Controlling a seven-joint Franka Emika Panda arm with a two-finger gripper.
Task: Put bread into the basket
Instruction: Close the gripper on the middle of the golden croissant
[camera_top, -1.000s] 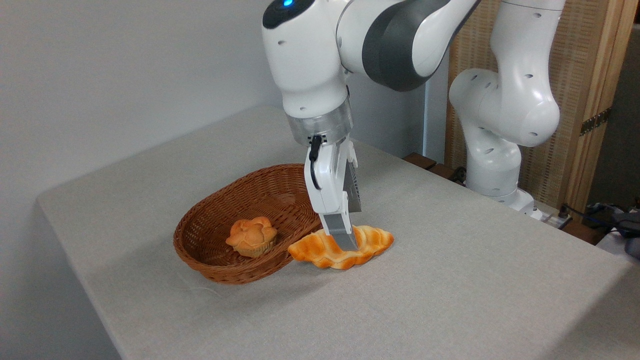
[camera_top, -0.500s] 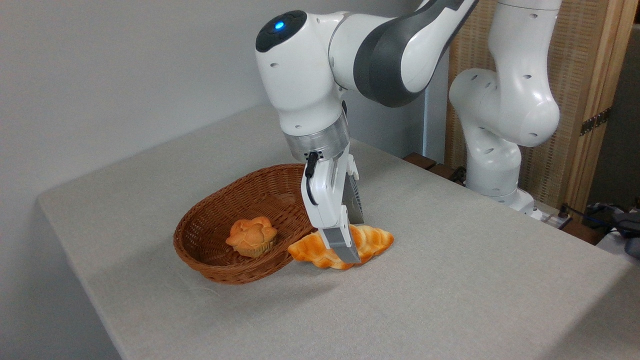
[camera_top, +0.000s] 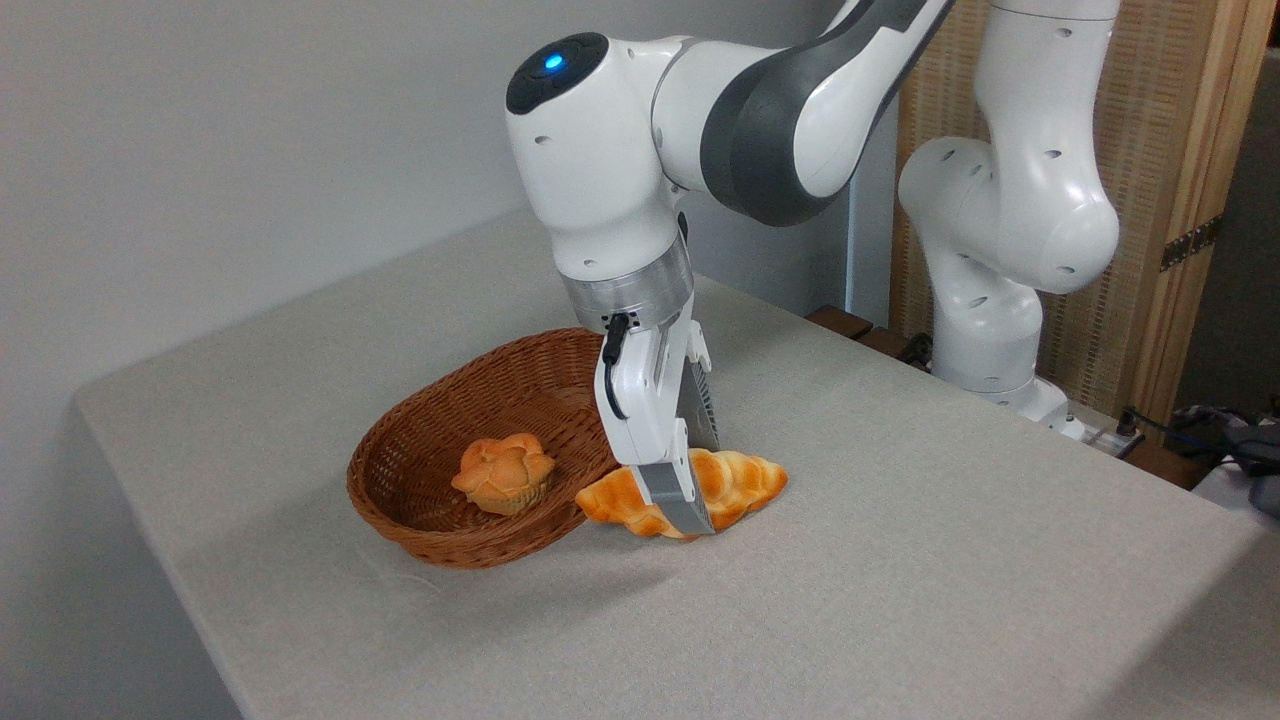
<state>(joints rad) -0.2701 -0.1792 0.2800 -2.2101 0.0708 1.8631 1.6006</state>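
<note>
Fixed camera, looking across the grey cloth counter (camera_top: 900, 560): your bread (camera_top: 735, 480), a long braided loaf with a golden-orange crust, paler stripes in the folds and pointed ends, lies flat on the counter near its middle. Its left tip touches or nearly touches the outer wall of the basket (camera_top: 430, 530); you cannot tell which from here. The loaf is outside the basket, on the side toward the counter's right edge.

The oval brown wicker basket holds a small flower-shaped orange bun (camera_top: 503, 472) on its floor, at the end nearer the counter's front edge.

Your claw (camera_top: 688, 508) stands over the loaf's middle, pointing down with a slight tilt. Its near grey finger (camera_top: 672, 495) covers the front of the loaf and reaches almost to the cloth. The far finger is behind the loaf, and the claw is spread around the bread, not yet pinching it.

Against the frames of a second and half a second ago, the arm (camera_top: 760, 110) has sunk lower and the claw has slid slightly left, its fingertip now deeper along the loaf's front. Bread, basket and bun have not shifted.
</note>
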